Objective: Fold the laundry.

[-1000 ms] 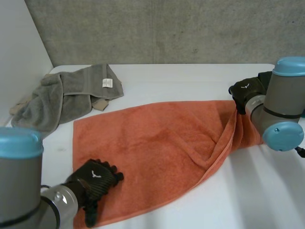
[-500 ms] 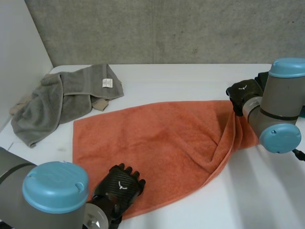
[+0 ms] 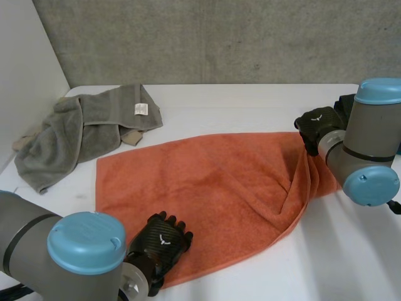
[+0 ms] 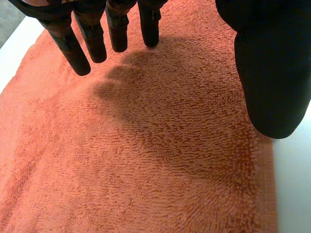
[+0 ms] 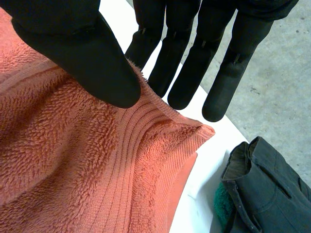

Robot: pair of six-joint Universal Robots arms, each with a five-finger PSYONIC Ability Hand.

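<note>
Right hand [image 3: 315, 125] has the orange towel [image 3: 207, 188] pinched at its far right corner, with the thumb on one side of the hem and straight fingers [image 5: 197, 60] on the other. That corner's lifted off the counter [image 3: 250, 103], so the right edge hangs in folds. Left hand [image 3: 161, 240] is open, fingers straight, over the towel's near edge (can't tell if it's actually touching). The rest lies flat mid-counter. Grey towel [image 3: 81, 128] is bunched at the far left, and a dark garment [image 5: 262, 189] is just past the right hand.

No text can be read, tbh. A small white label [image 3: 141, 109] is sewn on the crumpled grey towel [image 3: 81, 128], but its print can't be made out.
</note>
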